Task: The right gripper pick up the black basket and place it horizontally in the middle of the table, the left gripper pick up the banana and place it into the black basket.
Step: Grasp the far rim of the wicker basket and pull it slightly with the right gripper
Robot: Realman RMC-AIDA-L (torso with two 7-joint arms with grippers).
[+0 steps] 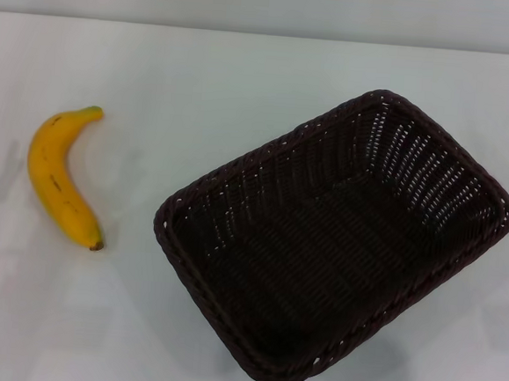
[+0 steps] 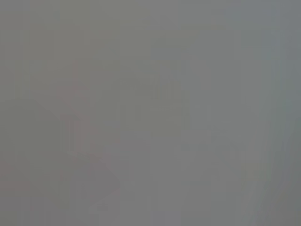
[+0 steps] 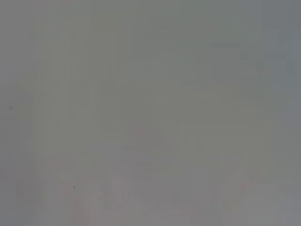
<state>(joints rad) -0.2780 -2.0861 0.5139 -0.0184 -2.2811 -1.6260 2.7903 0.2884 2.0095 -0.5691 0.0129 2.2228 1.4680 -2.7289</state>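
Observation:
The black basket (image 1: 334,241) is a large dark woven rectangle standing on the white table (image 1: 201,89) at the right, turned at an angle, open side up and with nothing in it. The banana (image 1: 60,175) lies on the table at the left, stem toward the back and dark tip toward the front. It is well apart from the basket. Neither gripper shows in the head view. Both wrist views show only a plain grey surface with no fingers and no objects.
The table's far edge runs across the top of the head view against a pale wall (image 1: 269,6). Bare tabletop lies between the banana and the basket and along the back.

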